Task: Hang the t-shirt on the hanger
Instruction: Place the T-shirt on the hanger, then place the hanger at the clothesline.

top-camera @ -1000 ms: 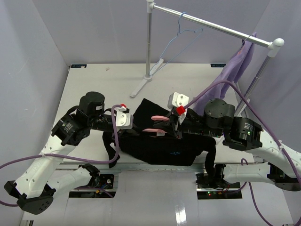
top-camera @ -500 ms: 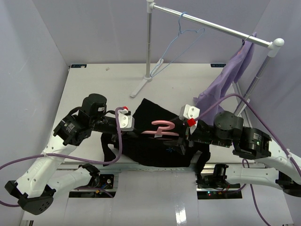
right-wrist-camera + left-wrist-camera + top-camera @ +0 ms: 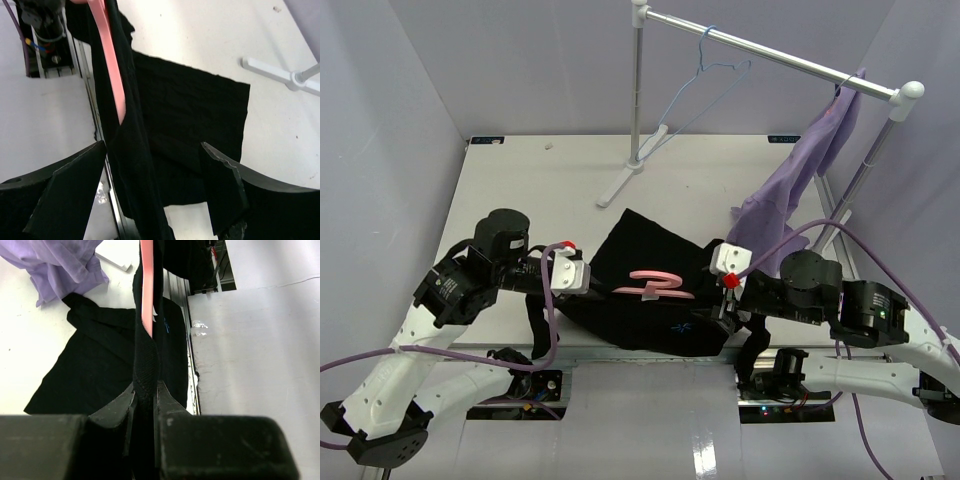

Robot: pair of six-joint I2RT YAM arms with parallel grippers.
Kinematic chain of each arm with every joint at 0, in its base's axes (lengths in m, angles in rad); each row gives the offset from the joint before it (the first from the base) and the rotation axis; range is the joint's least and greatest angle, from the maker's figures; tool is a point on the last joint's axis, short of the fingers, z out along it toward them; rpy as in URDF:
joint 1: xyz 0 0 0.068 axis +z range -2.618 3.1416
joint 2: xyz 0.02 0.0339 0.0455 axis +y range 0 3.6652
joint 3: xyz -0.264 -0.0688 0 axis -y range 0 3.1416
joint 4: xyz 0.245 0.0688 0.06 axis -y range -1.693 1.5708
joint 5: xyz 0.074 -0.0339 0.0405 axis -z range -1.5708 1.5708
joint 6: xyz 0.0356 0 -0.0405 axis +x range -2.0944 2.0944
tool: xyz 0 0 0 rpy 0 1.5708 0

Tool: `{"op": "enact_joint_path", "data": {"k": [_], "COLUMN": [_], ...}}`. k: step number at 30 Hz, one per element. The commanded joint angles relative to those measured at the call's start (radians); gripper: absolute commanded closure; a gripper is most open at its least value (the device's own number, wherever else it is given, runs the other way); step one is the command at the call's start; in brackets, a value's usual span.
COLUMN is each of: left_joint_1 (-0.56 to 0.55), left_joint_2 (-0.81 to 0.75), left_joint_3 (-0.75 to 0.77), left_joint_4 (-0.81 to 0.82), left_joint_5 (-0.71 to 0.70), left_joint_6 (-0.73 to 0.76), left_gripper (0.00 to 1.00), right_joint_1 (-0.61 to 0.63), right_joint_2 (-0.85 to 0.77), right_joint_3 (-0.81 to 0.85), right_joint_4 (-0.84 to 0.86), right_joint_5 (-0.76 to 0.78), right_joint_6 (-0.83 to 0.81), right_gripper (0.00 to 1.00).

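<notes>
The black t-shirt (image 3: pixel 650 315) lies draped near the table's front edge, a tiny blue mark on its front. The pink hanger (image 3: pixel 655 283) sits inside it, and only its hook and a short part of its arms show. My left gripper (image 3: pixel 590 290) is shut on the t-shirt's left shoulder. In the left wrist view the left gripper (image 3: pixel 146 390) pinches a fold of the t-shirt (image 3: pixel 95 365), and the hanger (image 3: pixel 146 290) runs on beyond it. My right gripper (image 3: pixel 720 302) is open at the right shoulder. In the right wrist view the right gripper (image 3: pixel 152 165) straddles the cloth-covered hanger (image 3: pixel 107 55) without touching it.
A clothes rack (image 3: pixel 770 55) stands at the back, its base (image 3: pixel 620 185) on the table. A light-blue wire hanger (image 3: pixel 705 75) and a lavender garment (image 3: pixel 810 160) hang from it. The garment's end (image 3: pixel 55 265) rests by the t-shirt. The table's front edge (image 3: pixel 620 352) is close.
My right gripper has opened, let go of the t-shirt and hanger, and drawn back to the right. The left arm moved slightly left, and the t-shirt looks much the same.
</notes>
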Motion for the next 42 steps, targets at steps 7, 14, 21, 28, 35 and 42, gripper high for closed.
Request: {"op": "enact_joint_path", "data": {"k": [7, 14, 21, 28, 35, 42], "left_joint_1": [0.002, 0.002, 0.002, 0.002, 0.002, 0.004], "left_joint_2": [-0.047, -0.091, -0.129, -0.021, -0.051, -0.125], "left_joint_3": [-0.026, -0.065, -0.089, -0.061, -0.174, -0.196], "left_joint_4": [0.099, 0.279, 0.516, 0.497, 0.590, 0.604], "left_joint_5": [0.007, -0.215, -0.671, -1.017, -1.150, -1.198], "left_joint_6": [-0.013, -0.150, -0.386, -0.643, -0.662, -0.705], "left_gripper": [1.00, 0.06, 0.02, 0.02, 0.02, 0.02], "right_joint_1": [0.005, 0.006, 0.005, 0.005, 0.005, 0.006], "right_joint_2": [0.047, 0.144, 0.176, 0.170, 0.198, 0.254], "right_joint_3": [0.021, 0.171, 0.172, 0.218, 0.208, 0.242], "right_joint_4": [-0.031, -0.044, -0.233, -0.347, -0.398, -0.348], "right_joint_5": [-0.012, 0.060, 0.260, 0.410, 0.615, 0.820], "right_joint_6": [-0.021, 0.129, 0.381, 0.518, 0.712, 0.912], "right_gripper": [0.90, 0.92, 0.92, 0.92, 0.92, 0.92]}}
